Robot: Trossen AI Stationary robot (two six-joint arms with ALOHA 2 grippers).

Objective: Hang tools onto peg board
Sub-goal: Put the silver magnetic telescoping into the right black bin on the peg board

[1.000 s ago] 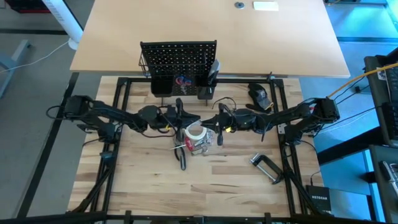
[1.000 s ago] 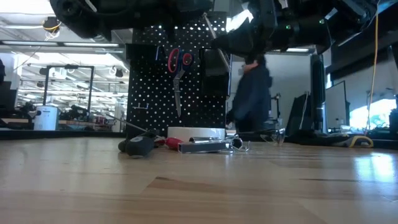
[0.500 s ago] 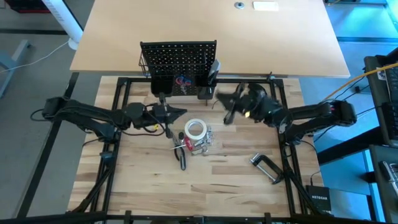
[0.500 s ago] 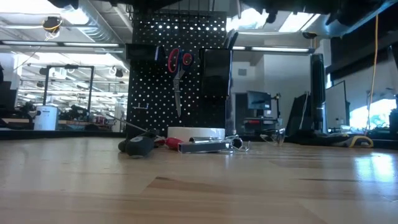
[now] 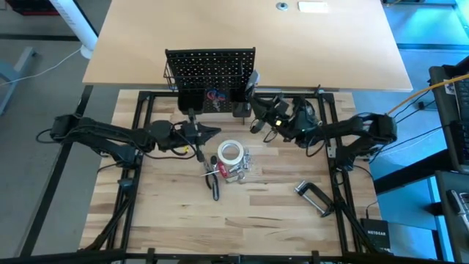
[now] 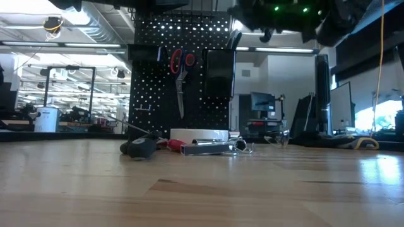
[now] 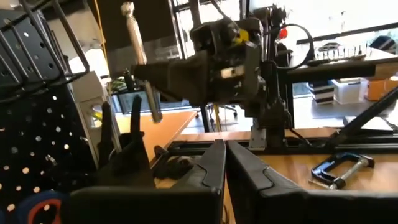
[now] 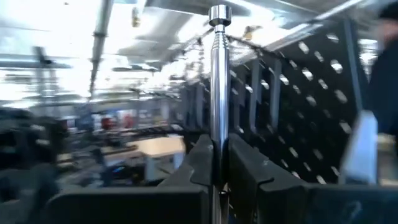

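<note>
My right gripper (image 5: 258, 119) hovers close in front of the black peg board (image 5: 210, 66), shut on a slim silver rod with a knob end (image 8: 218, 37). Red-handled scissors (image 6: 181, 69) hang from the board by their handles. My left gripper (image 5: 211, 132) is shut and empty, raised left of the tool pile. The pile lies flat on the table: white tape roll (image 5: 230, 152), silver spirit level (image 6: 208, 148), black-handled pliers (image 5: 215, 187). A black C-clamp (image 5: 314, 198) lies at the near right. My right gripper pinches the silver rod's shaft (image 8: 218, 124) between its two fingers, below the middle of its length. The fingers come from the table's right, tipped a little upward, and lie across the rod (image 7: 138, 56). The rod stands nearly upright, knob end up, lifted clear of the table.
Black square cups (image 5: 242, 103) sit on the board's lower left and lower right, one with a pale tool sticking out of it (image 5: 253, 78). A bulky black device (image 5: 308, 110) lies under the right arm. The black frame rails (image 5: 143, 147) border the work area.
Both grippers have risen from the tool pile. My left gripper has drawn back toward the table's left edge and stays shut. My right gripper has carried the rod up and toward the peg board, tipping its fingers upward so the rod now stands nearly upright.
</note>
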